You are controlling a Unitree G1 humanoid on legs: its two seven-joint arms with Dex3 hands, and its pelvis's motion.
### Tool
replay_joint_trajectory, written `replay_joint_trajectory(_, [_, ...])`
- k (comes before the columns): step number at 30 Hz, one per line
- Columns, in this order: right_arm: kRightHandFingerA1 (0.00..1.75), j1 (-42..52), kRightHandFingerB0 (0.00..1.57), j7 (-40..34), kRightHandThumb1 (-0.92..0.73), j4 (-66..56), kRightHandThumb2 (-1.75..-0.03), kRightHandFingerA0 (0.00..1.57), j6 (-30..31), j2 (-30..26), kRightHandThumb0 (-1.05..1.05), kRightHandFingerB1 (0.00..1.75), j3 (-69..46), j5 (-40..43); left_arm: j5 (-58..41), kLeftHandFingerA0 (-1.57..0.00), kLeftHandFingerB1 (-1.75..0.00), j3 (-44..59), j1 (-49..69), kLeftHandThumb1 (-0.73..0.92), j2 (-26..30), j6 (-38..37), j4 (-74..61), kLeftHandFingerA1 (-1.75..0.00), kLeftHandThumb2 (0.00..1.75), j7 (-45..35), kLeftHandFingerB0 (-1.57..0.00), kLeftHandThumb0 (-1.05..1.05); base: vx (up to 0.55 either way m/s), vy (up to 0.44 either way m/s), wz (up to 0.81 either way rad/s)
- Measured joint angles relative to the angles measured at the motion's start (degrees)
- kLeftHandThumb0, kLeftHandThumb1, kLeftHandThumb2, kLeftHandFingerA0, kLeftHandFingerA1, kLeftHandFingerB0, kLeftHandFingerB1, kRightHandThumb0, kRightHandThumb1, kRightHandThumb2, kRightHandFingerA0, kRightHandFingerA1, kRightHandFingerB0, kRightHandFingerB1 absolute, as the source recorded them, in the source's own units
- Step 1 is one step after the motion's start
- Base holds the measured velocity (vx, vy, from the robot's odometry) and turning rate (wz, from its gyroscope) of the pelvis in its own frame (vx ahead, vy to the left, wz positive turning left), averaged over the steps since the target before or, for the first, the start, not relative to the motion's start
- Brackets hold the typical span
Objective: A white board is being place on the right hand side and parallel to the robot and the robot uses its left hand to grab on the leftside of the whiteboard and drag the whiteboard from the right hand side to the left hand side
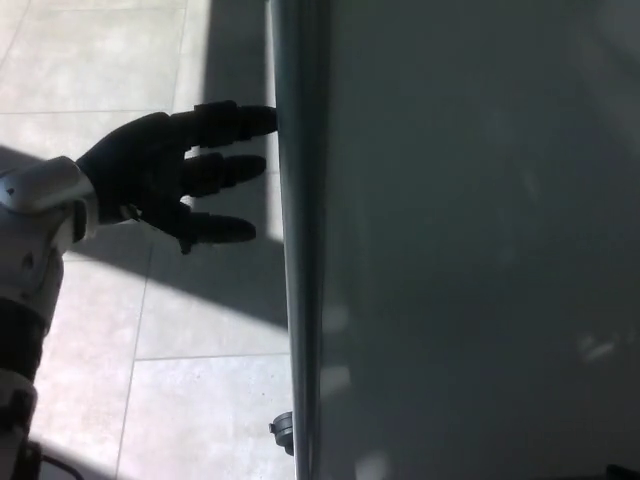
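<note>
Black three-fingered left hand (165, 170), fingers spread, reached the tall grey-framed whiteboard's (480, 250) left edge; closing around it apparently came next.

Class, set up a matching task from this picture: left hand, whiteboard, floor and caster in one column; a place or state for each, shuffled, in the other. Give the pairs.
Things:
1. left hand
2. whiteboard
3. floor
4. caster

Descriptions:
A. pale tiles crossed by shadows
B. small dark part low at the board's edge
C. open, fingers spread toward the board's edge
D. fills the picture's right side

Pairs: 1-C, 2-D, 3-A, 4-B
</note>
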Motion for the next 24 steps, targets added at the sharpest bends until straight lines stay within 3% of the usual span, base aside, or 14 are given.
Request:
replay_joint_trajectory(8, [0.53,0.0,0.40,-0.1,-0.87,0.0,-0.66,0.72,-0.3,0.0,-0.24,0.33,0.0,0.1,0.6,0.00,-0.28,-1.9,-0.1,0.28,-2.3,3.2,-2.7,-0.28,0.70,0.9,0.00,-0.34,0.00,0.000,0.00])
replay_joint_trajectory(9, [0.53,0.0,0.40,-0.2,-0.87,0.0,-0.66,0.72,-0.3,0.0,-0.24,0.33,0.1,0.1,0.6,-0.06,-0.22,-2.1,0.0,0.27,-2.4,3.6,-3.1,-0.22,0.59,0.9,-0.04,-0.39,0.00,0.000,0.00])
replay_joint_trajectory(10, [0.53,0.0,0.40,-0.3,-0.87,0.0,-0.66,0.72,-0.4,0.0,-0.24,0.33,0.1,0.1,0.6,-0.06,-0.22,-2.2,0.0,0.27,-2.5,4.2,-3.6,-0.22,0.59,0.8,-0.04,-0.39,0.00,0.000,0.00])
replay_joint_trajectory(11, [0.52,0.0,0.40,-0.4,-0.87,0.0,-0.66,0.73,-0.4,0.0,-0.25,0.33,0.2,0.1,0.6,0.00,-0.29,-2.3,0.1,0.27,-2.5,4.8,-4.1,-0.29,0.69,0.8,0.00,-0.32,0.00,0.000,0.00])
replay_joint_trajectory(16, [0.53,0.0,0.41,-0.5,-0.87,0.0,-0.66,0.72,-0.6,0.0,-0.25,0.33,0.5,0.0,0.7,0.00,-0.26,-3.4,0.9,0.28,-2.5,7.7,-7.8,-0.27,0.68,0.7,0.00,-0.32,0.00,0.000,0.00])
replay_joint_trajectory(18, [0.53,0.0,0.40,-0.5,-0.87,0.0,-0.66,0.73,-0.6,0.0,-0.25,0.33,0.5,0.1,0.8,-0.03,-0.30,-3.8,1.1,0.28,-2.5,8.6,-8.7,-0.37,0.70,0.8,0.00,-0.36,0.00,0.000,0.00])
replay_joint_trajectory(19, [0.52,0.0,0.40,-0.5,-0.86,0.0,-0.66,0.74,-0.6,0.0,-0.25,0.33,0.5,0.1,1.0,-0.10,-0.26,-4.3,1.1,0.34,-2.6,8.6,-9.0,-0.28,0.51,1.0,-0.03,-0.42,0.00,0.000,0.00])
replay_joint_trajectory(20, [0.52,0.0,0.40,-0.5,-0.86,0.0,-0.66,0.74,-0.6,0.0,-0.25,0.33,0.5,0.1,1.2,-0.10,-0.26,-4.8,1.2,0.34,-2.8,8.6,-9.4,-0.28,0.51,1.3,-0.03,-0.42,0.00,0.000,0.00])
replay_joint_trajectory(21, [0.52,0.0,0.40,-0.5,-0.86,0.1,-0.66,0.73,-0.6,0.0,-0.24,0.33,0.5,0.1,1.5,0.00,-0.24,-5.3,1.3,0.30,-3.1,8.7,-9.7,-0.31,0.70,1.5,0.00,-0.39,0.00,0.000,0.00])
replay_joint_trajectory(24, [0.54,0.0,0.41,-0.5,-0.86,0.1,-0.66,0.74,-0.6,0.0,-0.24,0.33,0.6,0.1,2.0,-0.01,-0.30,-6.2,1.3,0.27,-4.4,8.9,-9.8,-0.40,0.71,1.8,0.00,-0.37,0.00,0.000,0.00])
